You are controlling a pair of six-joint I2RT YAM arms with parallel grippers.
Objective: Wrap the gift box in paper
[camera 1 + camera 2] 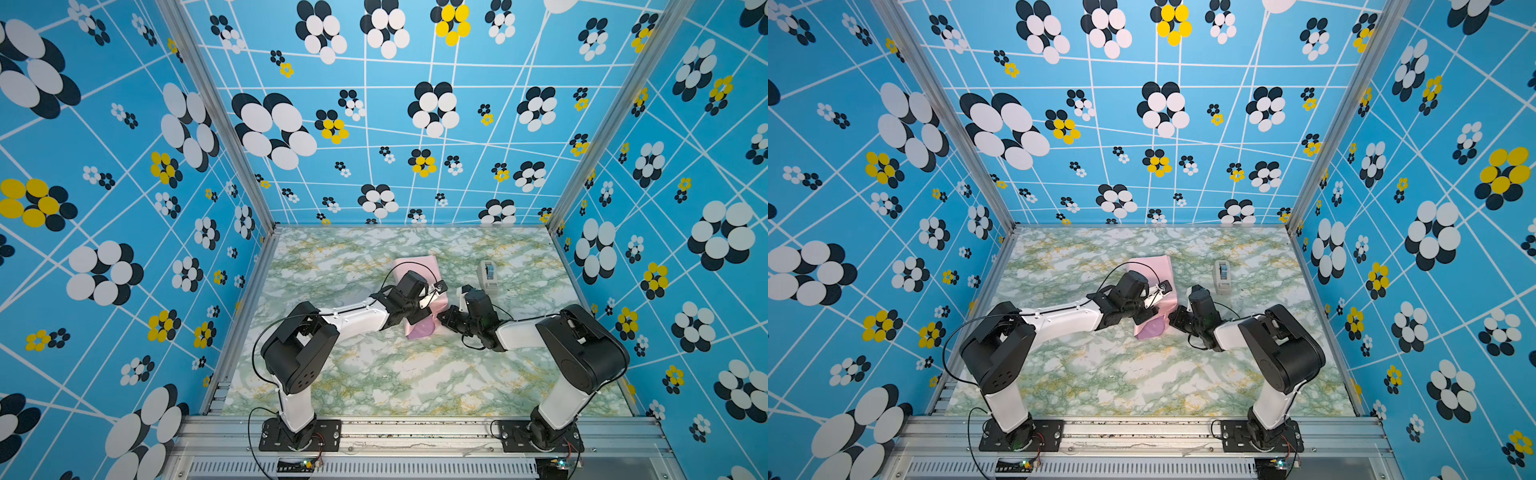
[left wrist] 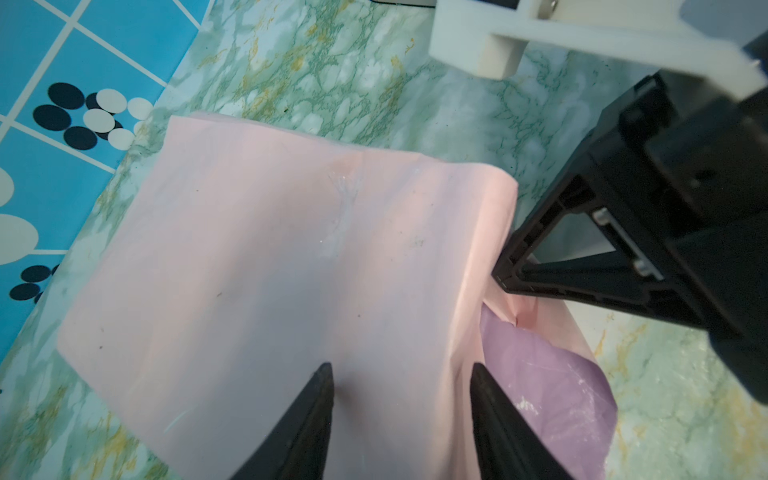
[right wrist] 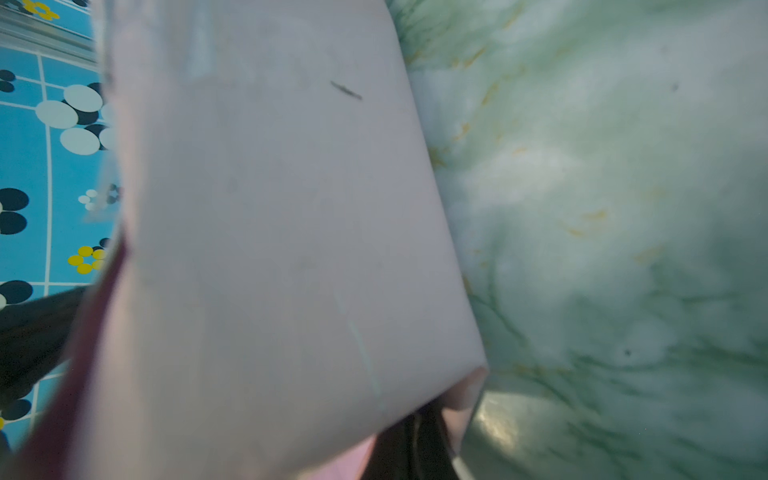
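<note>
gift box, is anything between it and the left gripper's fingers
Yes, the paper lies over it, pale pink side out; the left gripper's open fingers face only paper, and nothing navy shows.

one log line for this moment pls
left pincer: open, tips on paper top | right pincer: shut on paper end flap | tape dispenser: upright, apart

Both top views look steeply down from high over the six o'clock edge toward the back wall [image 1: 415, 124] at twelve o'clock, sharing nearly the same sight of the whole tabletop [image 1: 374, 382]. The left wrist view hangs close above the paper [image 2: 270, 270]; the right wrist view sits nearer still, blurred, sharing that paper.
</note>
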